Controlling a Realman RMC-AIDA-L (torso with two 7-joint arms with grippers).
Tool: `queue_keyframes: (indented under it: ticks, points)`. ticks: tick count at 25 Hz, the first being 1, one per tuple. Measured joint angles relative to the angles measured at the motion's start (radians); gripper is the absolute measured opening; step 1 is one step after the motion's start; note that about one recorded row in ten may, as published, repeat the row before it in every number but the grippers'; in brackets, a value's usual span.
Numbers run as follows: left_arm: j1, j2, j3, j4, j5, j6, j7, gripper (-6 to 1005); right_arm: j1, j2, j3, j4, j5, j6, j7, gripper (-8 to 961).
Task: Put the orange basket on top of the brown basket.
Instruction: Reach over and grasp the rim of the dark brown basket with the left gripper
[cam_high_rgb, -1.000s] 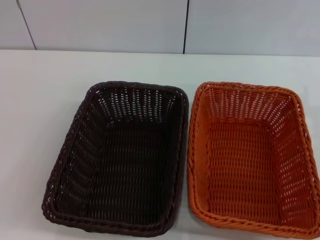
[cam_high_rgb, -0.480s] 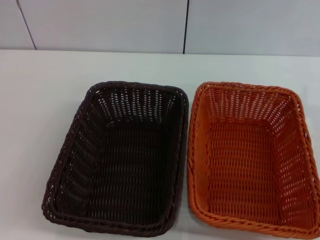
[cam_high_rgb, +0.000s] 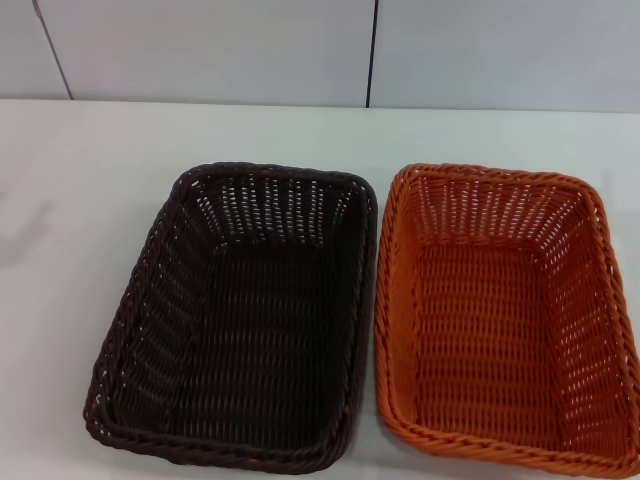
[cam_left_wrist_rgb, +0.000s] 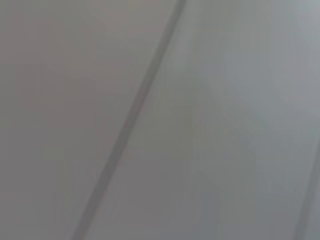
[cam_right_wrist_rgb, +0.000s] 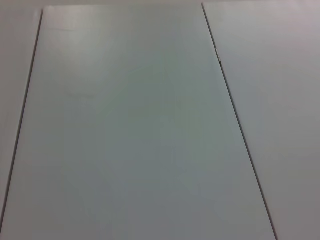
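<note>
nothing is done yet: the orange basket (cam_high_rgb: 505, 315) sits on the white surface (cam_high_rgb: 90, 200), just right of the brown basket (cam_high_rgb: 240, 315), rims nearly touching. neither arm shows, so their jaws can't be judged. the whole lift remains.

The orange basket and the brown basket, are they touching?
Cannot tell. In the head view the orange basket and brown basket sit rim beside rim, with no plain gap or contact.
</note>
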Motion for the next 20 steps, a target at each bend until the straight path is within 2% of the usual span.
queue_keyframes:
  ticks: [2, 3, 4, 7, 8, 10, 11, 12, 13, 16, 20]
  points:
    - [0.0, 0.0, 0.0, 0.0, 0.0, 0.0, 0.0, 799, 0.0, 0.0, 0.0, 0.0, 0.0, 0.0, 0.0, 747]
    - [-0.005, 0.001, 0.049, -0.167, 0.205, -0.008, -0.267, 799, 0.0, 0.0, 0.0, 0.0, 0.0, 0.0, 0.0, 747]
    - [-0.01, 0.002, 0.066, -0.232, 0.281, -0.025, -0.39, 798, 0.0, 0.0, 0.0, 0.0, 0.0, 0.0, 0.0, 747]
    - [-0.011, 0.002, 0.074, -0.257, 0.308, -0.034, -0.437, 796, -0.001, 0.0, 0.0, 0.0, 0.0, 0.0, 0.0, 747]
    - [-0.012, 0.002, 0.11, -0.346, 0.402, -0.061, -0.562, 795, -0.001, 0.0, 0.0, 0.0, 0.0, 0.0, 0.0, 747]
    - [-0.013, 0.004, 0.185, -0.475, 0.57, -0.078, -0.71, 794, -0.001, 0.0, 0.0, 0.0, 0.0, 0.0, 0.0, 746]
    - [-0.013, 0.004, 0.185, -0.475, 0.57, -0.078, -0.71, 793, -0.001, 0.0, 0.0, 0.0, 0.0, 0.0, 0.0, 746]
    - [-0.017, -0.001, 0.261, -0.613, 0.76, -0.088, -0.855, 793, 0.0, 0.0, 0.0, 0.001, 0.0, 0.0, 0.0, 746]
    - [-0.017, -0.001, 0.261, -0.613, 0.76, -0.088, -0.855, 792, 0.0, 0.0, 0.0, 0.001, 0.0, 0.0, 0.0, 746]
    - [-0.02, -0.007, 0.328, -0.722, 0.932, -0.091, -0.996, 790, 0.004, 0.0, -0.001, 0.002, 0.0, 0.0, 0.0, 746]
    - [-0.024, -0.007, 0.404, -0.804, 1.063, -0.089, -1.118, 787, 0.013, 0.0, -0.001, -0.001, -0.001, 0.004, 0.0, 746]
